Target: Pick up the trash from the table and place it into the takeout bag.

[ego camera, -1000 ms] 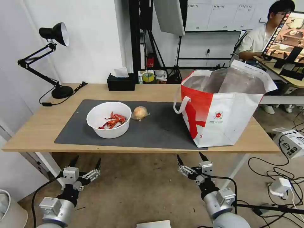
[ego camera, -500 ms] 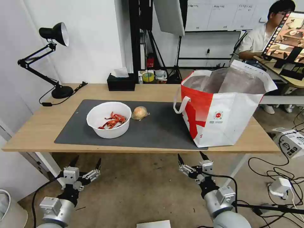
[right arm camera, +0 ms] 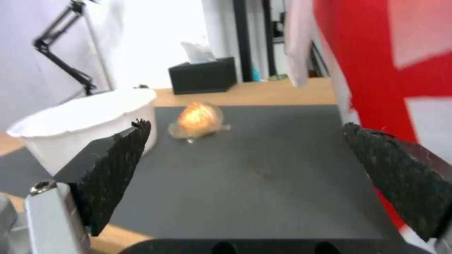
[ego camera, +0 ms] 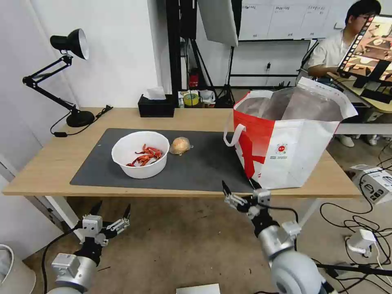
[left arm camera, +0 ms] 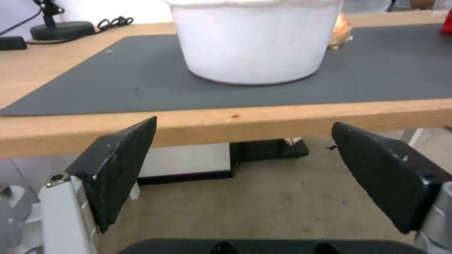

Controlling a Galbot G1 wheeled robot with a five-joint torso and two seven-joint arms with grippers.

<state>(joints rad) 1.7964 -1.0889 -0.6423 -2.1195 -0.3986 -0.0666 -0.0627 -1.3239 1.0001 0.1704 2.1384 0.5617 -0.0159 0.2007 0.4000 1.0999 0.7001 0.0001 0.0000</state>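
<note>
On the dark grey mat [ego camera: 204,167] of the table [ego camera: 49,163] stands the trash: a white round bowl [ego camera: 141,154] holding red-orange shells, and beside it a tan plastic-wrapped lump [ego camera: 180,145]. The takeout bag [ego camera: 286,139], white and red with foil lining, stands open at the mat's right end. My right gripper [ego camera: 238,184] is open at the table's front edge, just left of the bag's near corner; its wrist view looks across the mat to the lump [right arm camera: 200,118], the bowl [right arm camera: 84,123] and the bag [right arm camera: 391,70]. My left gripper [ego camera: 113,205] is open in front of the table edge, at about table-top height, facing the bowl [left arm camera: 254,38].
A black tissue box [ego camera: 156,107] sits at the table's back edge and a black desk lamp [ego camera: 73,45] at the back left. Cables and a white power box [ego camera: 377,183] lie on the floor at the right. Tripod stands rise behind the table.
My right gripper has risen and moved forward from in front of the table to above its top at the front edge. The left arm, bowl, lump and bag have not moved.
</note>
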